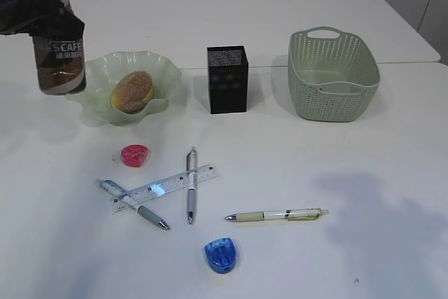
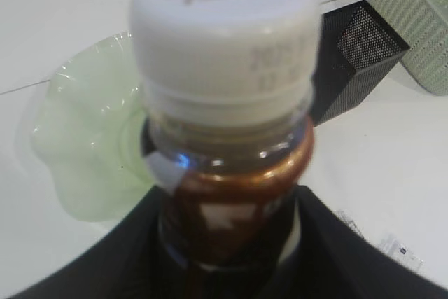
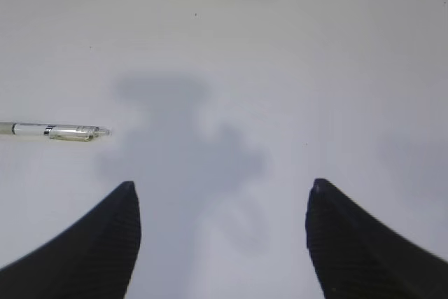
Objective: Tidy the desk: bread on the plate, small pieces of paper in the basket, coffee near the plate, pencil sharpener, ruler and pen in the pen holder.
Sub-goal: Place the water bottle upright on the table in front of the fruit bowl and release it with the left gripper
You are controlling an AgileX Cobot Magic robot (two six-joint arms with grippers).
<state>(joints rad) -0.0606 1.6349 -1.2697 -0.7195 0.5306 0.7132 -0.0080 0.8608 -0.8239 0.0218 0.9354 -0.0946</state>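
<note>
Coffee, your brown bottle with the white cap and swirl label, sits clamped in the left gripper at the upper left of the frame, seemingly above the desk beside the wavy green plate. Your right gripper hangs spread wide and empty.

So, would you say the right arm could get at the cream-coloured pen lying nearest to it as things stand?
Probably yes. The right gripper hangs open and empty over bare desk, and the pen lies flat, apart from the other items, with nothing between them.
</note>
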